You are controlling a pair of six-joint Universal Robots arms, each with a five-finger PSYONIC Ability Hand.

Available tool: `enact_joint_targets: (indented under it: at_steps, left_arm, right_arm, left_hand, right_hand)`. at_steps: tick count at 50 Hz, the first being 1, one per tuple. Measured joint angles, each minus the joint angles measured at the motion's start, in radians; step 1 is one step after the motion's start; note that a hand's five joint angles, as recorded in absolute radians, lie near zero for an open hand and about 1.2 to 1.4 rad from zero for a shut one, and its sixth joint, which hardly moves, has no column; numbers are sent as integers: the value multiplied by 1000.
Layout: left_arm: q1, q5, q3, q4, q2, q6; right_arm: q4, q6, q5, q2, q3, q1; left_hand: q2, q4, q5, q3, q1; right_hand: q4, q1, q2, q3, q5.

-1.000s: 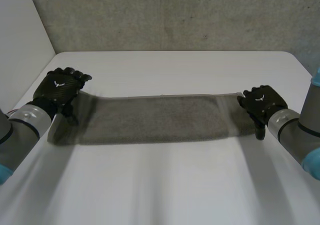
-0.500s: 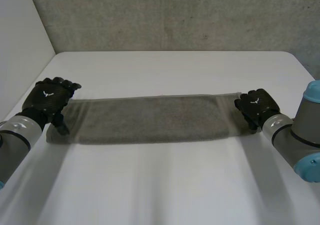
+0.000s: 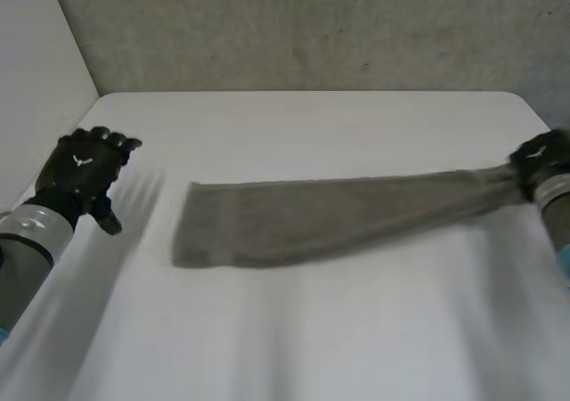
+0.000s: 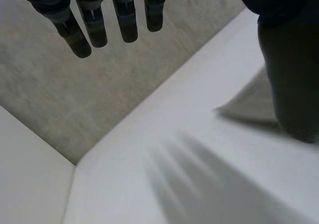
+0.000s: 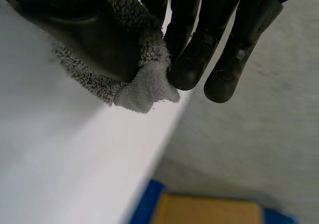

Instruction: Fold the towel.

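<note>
Towel (image 3: 329, 214) stretched across white table (image 3: 294, 330); grey wall (image 3: 312, 27) behind

The right hand (image 3: 541, 162) is cut off by the edge of the head view; in the right wrist view its thumb covers most of the towel (image 5: 144, 92) corner; past the table (image 5: 75, 159) a blue and orange thing (image 5: 209, 211) is too fuzzy to name; the thumb of the left hand (image 4: 291, 69) hides some of the towel's other end.

Soft diffuse light, moderately dim, white table (image 3: 312, 339) evenly lit, faint soft-edged shadow along near edge of towel (image 3: 338, 214), rough grey wall (image 3: 312, 27) darker behind.
</note>
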Motion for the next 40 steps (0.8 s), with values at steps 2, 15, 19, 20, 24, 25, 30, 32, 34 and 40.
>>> enact_joint_targets:
  at_steps: [2, 15, 19, 20, 24, 25, 30, 32, 34, 40]
  left_arm:
    - [-1, -1, 6, -1, 28, -3]
    - [-58, -16, 114, -9, 85, -89]
    - [-94, -34, 145, -9, 76, -123]
    - [-99, -38, 149, -9, 74, -127]
    - [-136, -62, 166, -8, 56, -138]
    - [-149, -69, 172, -7, 47, -139]
    - [-194, -95, 195, -6, 3, -136]
    - [-211, -104, 209, -5, -19, -135]
    - [-229, -116, 226, -6, -45, -135]
    - [-282, -150, 284, -8, -110, -135]
  right_arm:
    - [-4, -101, 22, -16, -19, -27]
    - [-35, 104, -34, -63, -159, 296]
    - [-72, 209, -130, -21, -175, 468]
    - [-76, 219, -142, -14, -177, 486]
    - [-95, 270, -213, 60, -181, 590]
    - [-96, 280, -229, 84, -182, 613]
    - [-91, 322, -280, 145, -174, 655]
    - [-89, 346, -304, 153, -165, 656]
    - [-84, 385, -341, 151, -149, 650]
    - [-49, 464, -389, 78, -104, 590]
  left_hand:
    - [-1, 0, -3, -2, -2]
    - [-4, 0, -5, -3, -4]
    - [-4, 0, -5, -3, -4]
    - [-4, 0, -5, -3, -4]
    - [-4, 0, -5, -3, -4]
    - [-4, 0, -5, -3, -4]
    - [-4, 0, -5, -3, -4]
    - [-4, 0, -5, -3, -4]
    - [-4, 0, -5, -3, -4]
    - [-4, 0, -5, -3, -4]
  right_hand:
    - [1, 1, 0, 0, 0]
    - [1, 4, 6, 11, 0]
    - [1, 5, 6, 11, 0]
    - [1, 5, 6, 11, 0]
    - [1, 6, 6, 11, 0]
    - [1, 6, 6, 11, 0]
    - [-83, -72, -62, -75, -79]
    - [-338, -322, -321, -328, -343]
    - [-777, -765, -772, -759, -789]
    - [-1086, -1090, -1068, -1097, -1111]
